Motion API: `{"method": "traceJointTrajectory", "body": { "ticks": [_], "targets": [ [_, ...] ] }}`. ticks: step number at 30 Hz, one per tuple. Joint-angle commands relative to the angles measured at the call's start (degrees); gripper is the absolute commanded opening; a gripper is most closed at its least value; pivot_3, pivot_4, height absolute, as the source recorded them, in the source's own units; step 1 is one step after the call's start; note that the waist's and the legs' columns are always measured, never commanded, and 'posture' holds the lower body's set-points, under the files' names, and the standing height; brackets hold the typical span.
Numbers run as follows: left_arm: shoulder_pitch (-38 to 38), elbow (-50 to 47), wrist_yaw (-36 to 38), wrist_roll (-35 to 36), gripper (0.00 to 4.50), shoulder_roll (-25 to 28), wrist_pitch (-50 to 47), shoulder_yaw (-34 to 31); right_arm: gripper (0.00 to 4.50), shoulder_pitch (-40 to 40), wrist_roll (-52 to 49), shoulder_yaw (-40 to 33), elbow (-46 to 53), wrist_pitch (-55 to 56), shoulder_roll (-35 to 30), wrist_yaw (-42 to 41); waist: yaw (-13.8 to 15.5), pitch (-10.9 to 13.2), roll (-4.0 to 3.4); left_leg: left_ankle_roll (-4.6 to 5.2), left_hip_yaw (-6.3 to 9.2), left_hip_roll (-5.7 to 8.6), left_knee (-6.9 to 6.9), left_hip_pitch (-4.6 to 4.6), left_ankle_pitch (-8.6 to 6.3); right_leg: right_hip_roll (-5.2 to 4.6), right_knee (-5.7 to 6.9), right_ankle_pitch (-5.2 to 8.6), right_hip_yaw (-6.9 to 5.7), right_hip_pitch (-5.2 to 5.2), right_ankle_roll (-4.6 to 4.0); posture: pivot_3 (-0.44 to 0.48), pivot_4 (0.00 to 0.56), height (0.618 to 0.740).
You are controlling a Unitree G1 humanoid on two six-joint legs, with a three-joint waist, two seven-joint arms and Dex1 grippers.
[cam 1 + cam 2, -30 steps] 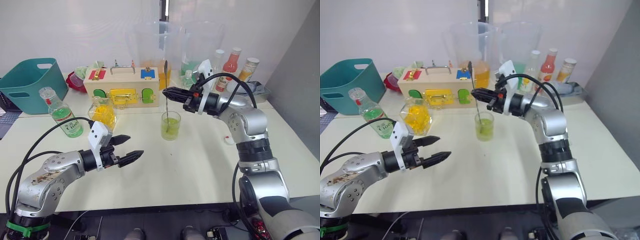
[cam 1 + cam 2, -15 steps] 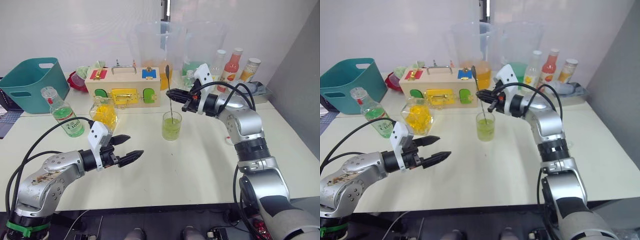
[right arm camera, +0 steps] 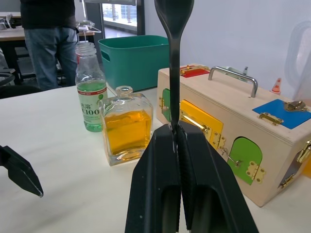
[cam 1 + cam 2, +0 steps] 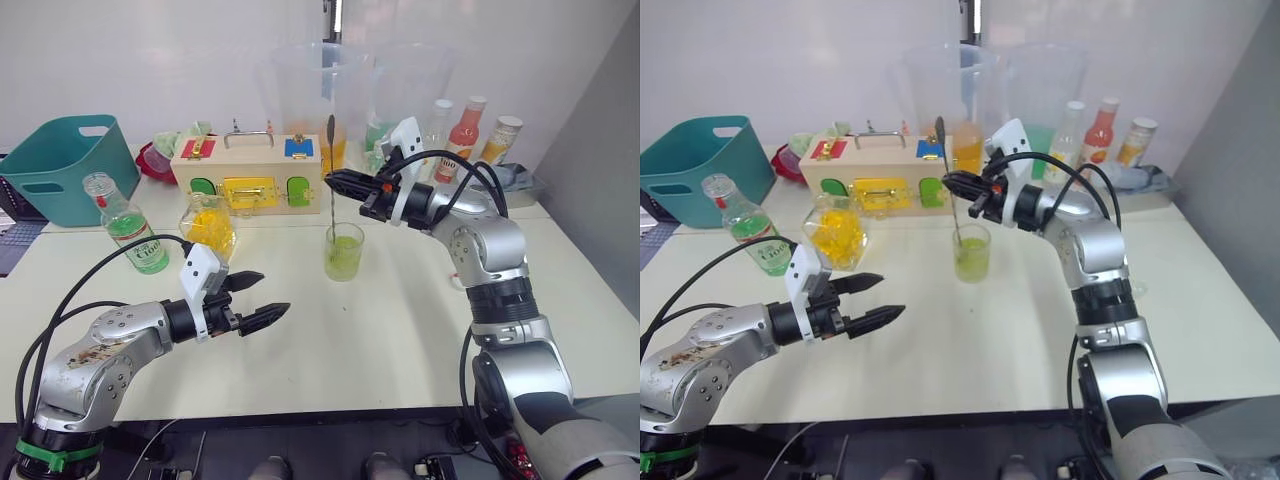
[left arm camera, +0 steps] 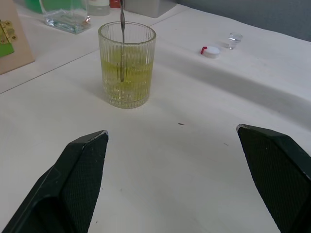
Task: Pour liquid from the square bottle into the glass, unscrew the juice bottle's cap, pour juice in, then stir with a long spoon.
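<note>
One long spoon (image 4: 332,190) of thin dark metal stands nearly upright, its long axis vertical, its oval bowl end up and its lower end dipped into the yellow-green liquid of the ribbed glass (image 4: 343,251). My right gripper (image 4: 334,181) has its two black fingers (image 3: 167,170) pressed together on the stem, partway up, reaching in level from the right. The glass is a clear, vertically fluted tumbler, roughly half full, standing near the middle of the pale table (image 4: 400,330).

Left of the glass stands one square bottle (image 4: 206,225) of clear glass holding orange-yellow liquid, uncapped, and further left one round juice bottle (image 4: 124,224) with green liquid and a green-and-white label. Behind them sits one wooden latch box (image 4: 248,175) with a metal handle and coloured panels; one teal plastic basket (image 4: 55,167) lies at the far left.

My left gripper (image 4: 262,301) hovers low over the table in front of the glass, fingers spread apart, holding nothing. One small white cap (image 5: 210,51) lies right of the glass.
</note>
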State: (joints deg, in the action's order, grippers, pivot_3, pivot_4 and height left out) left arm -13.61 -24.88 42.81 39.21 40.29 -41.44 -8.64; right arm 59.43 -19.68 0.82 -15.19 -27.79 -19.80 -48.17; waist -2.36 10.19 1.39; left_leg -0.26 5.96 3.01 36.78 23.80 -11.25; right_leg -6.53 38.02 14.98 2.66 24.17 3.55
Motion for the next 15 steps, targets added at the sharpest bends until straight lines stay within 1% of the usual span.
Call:
{"method": "traceJointTrajectory", "body": {
  "ticks": [1, 5, 15],
  "targets": [
    [-0.8, -0.8, 0.4, -0.1, 4.48, 0.2, 1.4, -0.6, 0.0, 2.1, 0.3, -1.2, 1.4, 1.6, -1.9, -0.2, 0.0, 0.0, 0.0, 0.0, 0.0, 0.0, 0.0, 0.0, 0.0, 0.0, 0.0, 0.0, 0.0, 0.0, 0.0, 0.0, 0.15, 0.74],
    [-1.1, -0.4, 0.4, -0.4, 4.48, -0.1, 1.8, -0.5, 0.0, 2.9, -1.6, -2.5, 3.2, -1.5, -4.2, -0.9, -0.1, 0.0, 0.0, 0.0, -0.01, -0.01, 0.0, 0.0, 0.0, 0.0, 0.0, 0.0, 0.0, 0.01, 0.0, 0.0, 0.15, 0.74],
    [-2.2, 0.6, 1.5, -0.5, 4.48, -0.4, 1.9, 0.3, 0.0, 4.2, -6.9, -6.4, 7.1, -9.4, -6.5, 0.6, -0.1, 0.0, 0.0, 0.0, 0.0, -0.02, 0.0, 0.0, 0.0, 0.01, 0.0, 0.0, 0.0, 0.01, 0.0, 0.0, 0.15, 0.74]
  ]
}}
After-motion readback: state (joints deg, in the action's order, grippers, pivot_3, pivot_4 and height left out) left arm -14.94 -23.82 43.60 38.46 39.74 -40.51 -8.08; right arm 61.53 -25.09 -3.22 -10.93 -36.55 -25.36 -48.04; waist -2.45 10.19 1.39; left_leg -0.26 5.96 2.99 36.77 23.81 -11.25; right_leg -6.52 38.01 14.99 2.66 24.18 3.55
